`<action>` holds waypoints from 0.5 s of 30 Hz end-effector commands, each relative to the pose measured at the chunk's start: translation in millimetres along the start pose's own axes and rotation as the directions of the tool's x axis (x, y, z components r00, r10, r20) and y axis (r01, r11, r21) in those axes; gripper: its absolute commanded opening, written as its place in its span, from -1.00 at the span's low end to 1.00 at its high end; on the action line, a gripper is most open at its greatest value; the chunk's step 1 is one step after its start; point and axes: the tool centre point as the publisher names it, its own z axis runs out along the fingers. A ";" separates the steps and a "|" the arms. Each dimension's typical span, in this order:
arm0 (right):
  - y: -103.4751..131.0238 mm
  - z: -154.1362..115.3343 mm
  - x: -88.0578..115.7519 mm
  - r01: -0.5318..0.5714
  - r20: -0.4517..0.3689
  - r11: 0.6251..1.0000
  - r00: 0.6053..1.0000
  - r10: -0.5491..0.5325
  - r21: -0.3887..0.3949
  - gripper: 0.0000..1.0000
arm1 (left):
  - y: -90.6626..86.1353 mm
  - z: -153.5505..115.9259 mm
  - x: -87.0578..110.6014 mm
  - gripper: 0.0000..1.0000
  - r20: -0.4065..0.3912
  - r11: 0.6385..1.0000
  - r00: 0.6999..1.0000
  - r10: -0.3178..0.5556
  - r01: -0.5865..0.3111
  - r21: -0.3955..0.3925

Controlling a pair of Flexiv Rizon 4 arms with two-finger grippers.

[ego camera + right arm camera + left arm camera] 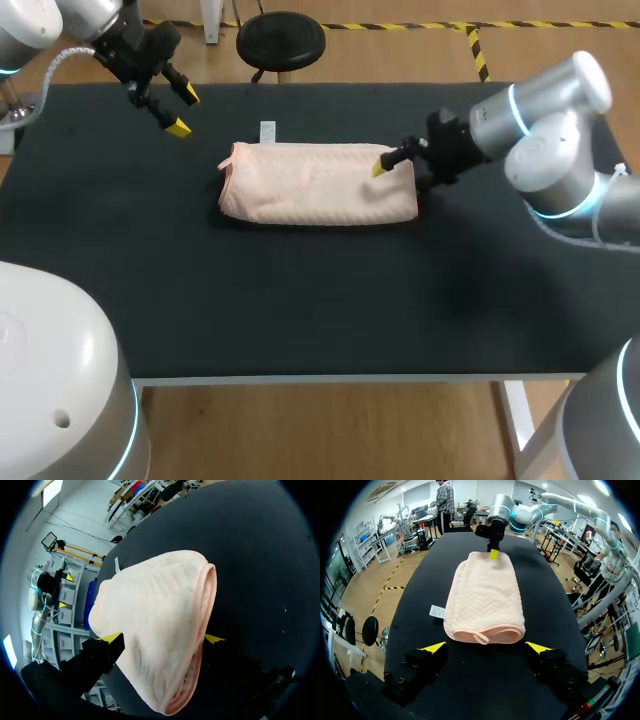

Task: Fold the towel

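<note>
A pink towel point(315, 185) lies folded into a long pad on the black table point(300, 300), its white tag point(267, 130) sticking out at the far side. My right gripper point(400, 172) stands open at the towel's right end. In the right wrist view the towel point(155, 630) lies between the two yellow tips of this gripper point(163, 638). My left gripper point(182, 112) hovers open above the table's far left, away from the towel. Seen from the left wrist, that gripper point(486, 647) is a little short of the looped end of the towel point(485, 597), and the right gripper point(494, 554) is at the far end.
The dark tabletop reaches well beyond the towel on all sides, and its front edge point(320, 378) runs across the near side. My right arm's elbow point(560, 170) hangs over the table's right part.
</note>
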 end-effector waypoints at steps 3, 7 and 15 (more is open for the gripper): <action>0.1 10.6 1.4 0.001 -0.004 1.000 1.000 -0.001 -0.010 -0.79 | 0.8 0.7 -0.5 1.00 0.000 1.000 1.000 0.002 -0.002 0.002; -1.2 9.3 7.6 0.004 0.010 1.000 1.000 -0.004 -0.011 -1.00 | 0.8 0.7 -0.5 1.00 0.000 1.000 1.000 0.002 -0.002 0.002; -1.3 7.8 32.4 0.009 0.104 1.000 0.995 -0.007 -0.012 -1.00 | 0.8 0.7 -0.5 1.00 0.000 1.000 1.000 0.002 -0.002 0.002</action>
